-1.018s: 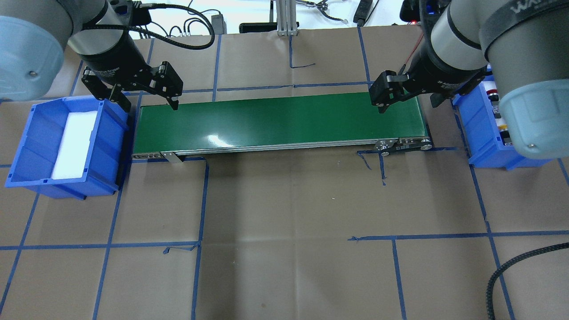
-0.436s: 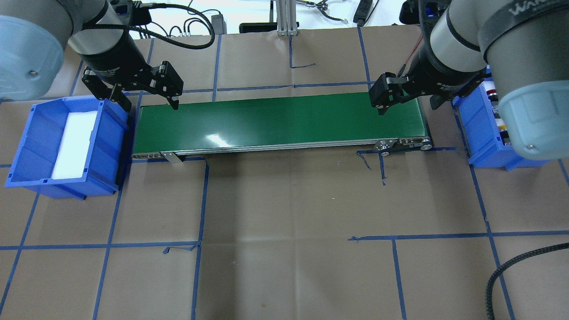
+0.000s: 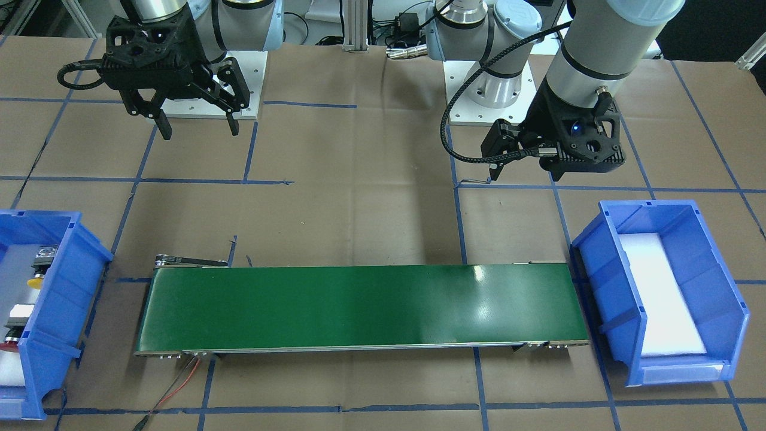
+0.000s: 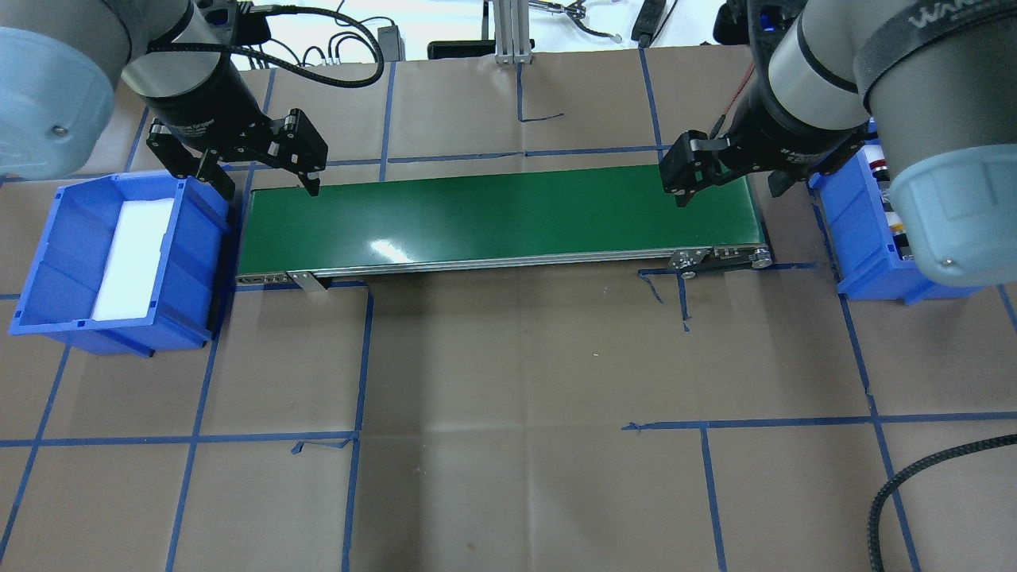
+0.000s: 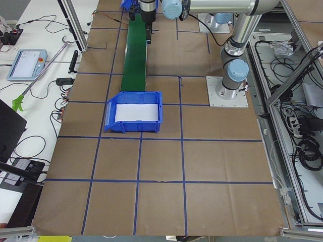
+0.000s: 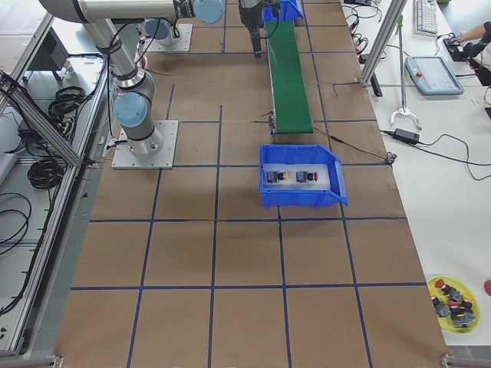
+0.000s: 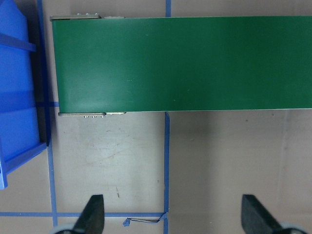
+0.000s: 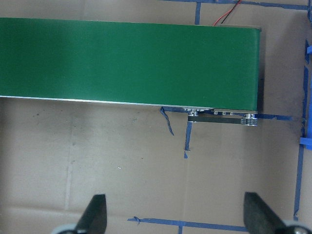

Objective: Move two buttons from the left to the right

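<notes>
Brown paper marked off with blue tape [image 3: 311,105] covers the counter [image 3: 371,209] in the front-facing view. A green belt [image 3: 359,305] lies across it between two blue bins. The right-hand bin [image 3: 60,299], at this view's left edge, holds both buttons on a white liner. The yellow button [image 3: 38,275] is nearer the robot and the red button [image 3: 12,336] farther from it, the two apart. The left-hand bin [image 3: 604,281] holds a white foam pad [image 3: 658,299]. Both arms hang above the counter on the robot's side of the belt. The right end effector [image 3: 198,127] has its fingers spread wide, and so does the left end effector [image 3: 525,172].

From overhead, the left end effector hangs by the belt's left end, just beside the left-hand bin. The right end effector hangs by the belt's right end. The right arm's bulk hides most of the right-hand bin, so only slivers of red and yellow show inside.

The exterior left view has the left-hand bin and its pad nearest, with the belt running away behind it.

In the exterior right view, the yellow button and red button sit side by side in the right-hand bin, clear of each other.

The left wrist view looks down on bare paper between two widely parted fingertips, with the belt's end and a blue bin wall ahead.

The right wrist view shows the same wide gap over paper, with the belt's other end ahead.
</notes>
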Motion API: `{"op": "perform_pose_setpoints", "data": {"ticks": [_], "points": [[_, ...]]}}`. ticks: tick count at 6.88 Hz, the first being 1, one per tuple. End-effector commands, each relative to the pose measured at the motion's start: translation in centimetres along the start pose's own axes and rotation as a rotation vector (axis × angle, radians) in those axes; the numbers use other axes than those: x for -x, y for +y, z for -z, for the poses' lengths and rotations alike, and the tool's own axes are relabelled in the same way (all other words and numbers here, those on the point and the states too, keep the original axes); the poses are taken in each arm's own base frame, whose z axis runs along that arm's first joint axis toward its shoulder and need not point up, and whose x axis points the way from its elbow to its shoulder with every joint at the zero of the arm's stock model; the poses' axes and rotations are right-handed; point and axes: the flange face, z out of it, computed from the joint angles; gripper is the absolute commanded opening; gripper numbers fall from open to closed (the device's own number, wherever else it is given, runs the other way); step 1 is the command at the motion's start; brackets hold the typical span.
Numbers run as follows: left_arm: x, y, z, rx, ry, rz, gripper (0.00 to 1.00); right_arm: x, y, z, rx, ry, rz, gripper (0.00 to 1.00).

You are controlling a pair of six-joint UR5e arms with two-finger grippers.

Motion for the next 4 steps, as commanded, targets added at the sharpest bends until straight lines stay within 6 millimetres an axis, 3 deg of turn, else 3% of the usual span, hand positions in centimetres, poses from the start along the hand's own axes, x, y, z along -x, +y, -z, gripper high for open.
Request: {"op": "perform_pose_setpoints", "data": {"ticks": [1,4], "points": [[0.02,-0.01,0.00,0.000,0.000,0.000,1.00,0.00,-0.03,-0.09,0.002,0.000,-0.001,1.00],[-0.05,0.01,0.00,0.000,0.000,-0.001,1.00,0.00,-0.03,-0.09,0.002,0.000,-0.006,1.00]]}}
